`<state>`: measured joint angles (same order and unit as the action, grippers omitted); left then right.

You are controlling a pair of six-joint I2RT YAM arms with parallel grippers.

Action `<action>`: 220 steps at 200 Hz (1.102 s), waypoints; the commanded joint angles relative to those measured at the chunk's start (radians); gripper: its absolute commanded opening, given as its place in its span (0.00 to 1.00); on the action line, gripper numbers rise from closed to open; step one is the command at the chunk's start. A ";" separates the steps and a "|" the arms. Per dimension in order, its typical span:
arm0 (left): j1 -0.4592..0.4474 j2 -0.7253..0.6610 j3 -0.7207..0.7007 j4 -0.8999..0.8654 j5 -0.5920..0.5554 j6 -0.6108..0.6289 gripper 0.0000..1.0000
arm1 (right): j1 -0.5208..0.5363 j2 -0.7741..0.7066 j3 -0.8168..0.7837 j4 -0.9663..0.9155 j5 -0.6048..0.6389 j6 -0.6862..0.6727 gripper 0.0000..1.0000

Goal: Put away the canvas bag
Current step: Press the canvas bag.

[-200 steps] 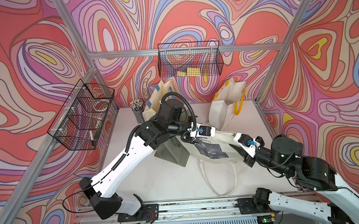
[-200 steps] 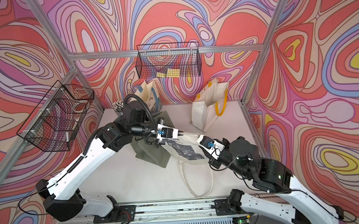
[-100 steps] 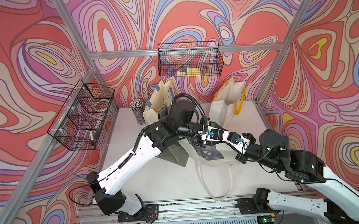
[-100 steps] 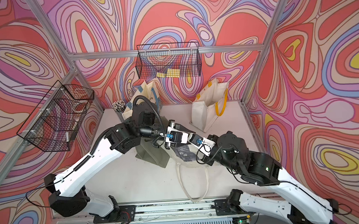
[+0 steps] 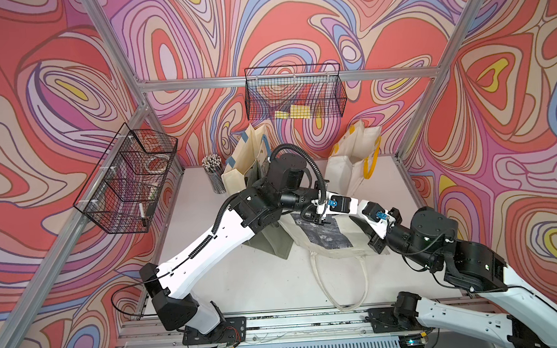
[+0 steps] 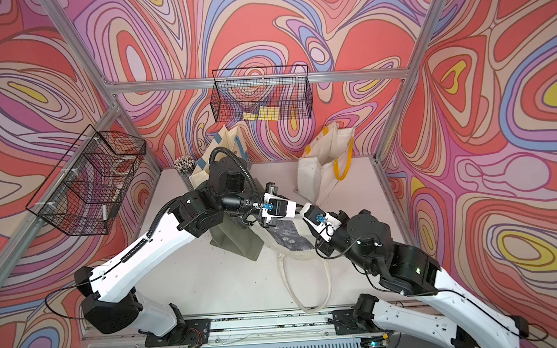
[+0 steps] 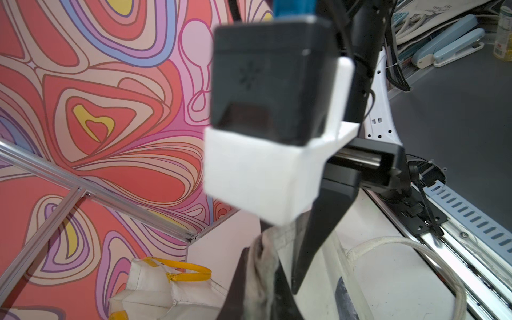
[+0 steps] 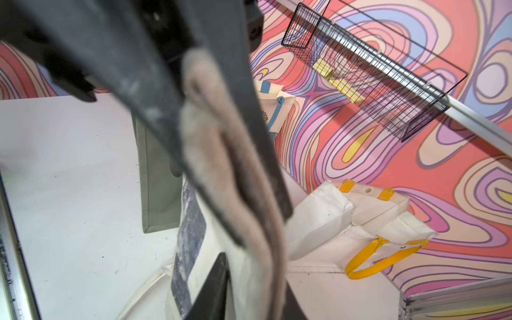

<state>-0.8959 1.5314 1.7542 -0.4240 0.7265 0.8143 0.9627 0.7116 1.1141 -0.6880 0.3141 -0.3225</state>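
The canvas bag (image 5: 326,239) is held up over the table (image 5: 243,281), just toward 3 o'clock of centre. Its long axis runs 12 to 6, with the handles (image 5: 346,307) trailing toward 6. At its 12 o'clock edge the left gripper (image 7: 260,279) pinches the cloth, and just beside it the right gripper (image 8: 260,221) has a fold loose between its fingers.

A: Background stuff, quick?
B: Black wire basket (image 5: 294,92) hung on the back wall, yellow pads (image 5: 298,111) inside. Second wire basket (image 5: 127,179) on the left wall, contents unclear.
A: On the table (image 5: 243,281)?
B: Cup of white-tipped sticks (image 5: 214,176) at the back, just beside a cream bag with blue handles (image 5: 234,173), upright. White bag with yellow handles (image 5: 342,174) upright, back right. Olive-green bag (image 5: 274,243) mid-table, partly covered.
A: Surroundings?
B: Swirl-pattern walls (image 5: 295,23), aluminium frame (image 5: 200,83).
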 commanded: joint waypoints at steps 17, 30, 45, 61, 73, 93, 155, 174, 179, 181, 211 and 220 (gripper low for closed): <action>0.066 -0.014 0.036 0.154 0.012 -0.042 0.00 | 0.005 -0.075 -0.109 0.032 0.059 0.106 0.37; 0.081 -0.018 0.036 0.201 0.017 -0.055 0.00 | 0.006 -0.085 -0.128 0.019 0.066 0.124 0.38; 0.093 -0.016 0.043 0.229 0.022 -0.069 0.00 | 0.005 -0.090 -0.149 0.012 0.066 0.145 0.38; 0.103 -0.008 0.065 0.236 0.025 -0.069 0.00 | 0.005 -0.096 -0.168 0.003 0.069 0.165 0.38; 0.110 -0.006 0.075 0.256 0.025 -0.073 0.00 | 0.005 -0.106 -0.182 -0.004 0.080 0.174 0.38; 0.124 0.005 0.097 0.289 0.019 -0.114 0.00 | 0.004 -0.135 -0.214 -0.002 0.097 0.192 0.38; 0.144 0.021 0.120 0.341 -0.001 -0.140 0.00 | 0.003 -0.082 -0.226 0.013 0.120 0.186 0.55; 0.147 0.024 0.123 0.340 -0.023 -0.126 0.00 | -0.006 -0.060 -0.207 0.008 0.123 0.158 0.51; 0.146 0.025 0.121 0.343 -0.032 -0.122 0.00 | -0.012 -0.059 -0.202 0.005 0.125 0.149 0.49; 0.147 0.025 0.120 0.344 -0.034 -0.121 0.00 | -0.014 -0.059 -0.199 0.003 0.125 0.143 0.48; 0.148 0.031 0.120 0.357 -0.055 -0.113 0.00 | -0.061 -0.011 -0.167 -0.056 0.161 0.043 0.23; 0.148 0.033 0.119 0.363 -0.056 -0.116 0.00 | -0.083 0.007 -0.165 -0.063 0.164 0.010 0.03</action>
<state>-0.7589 1.5742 1.8175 -0.2409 0.7055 0.6918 0.9180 0.6724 0.9306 -0.6693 0.4603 -0.2142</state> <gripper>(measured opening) 0.099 0.229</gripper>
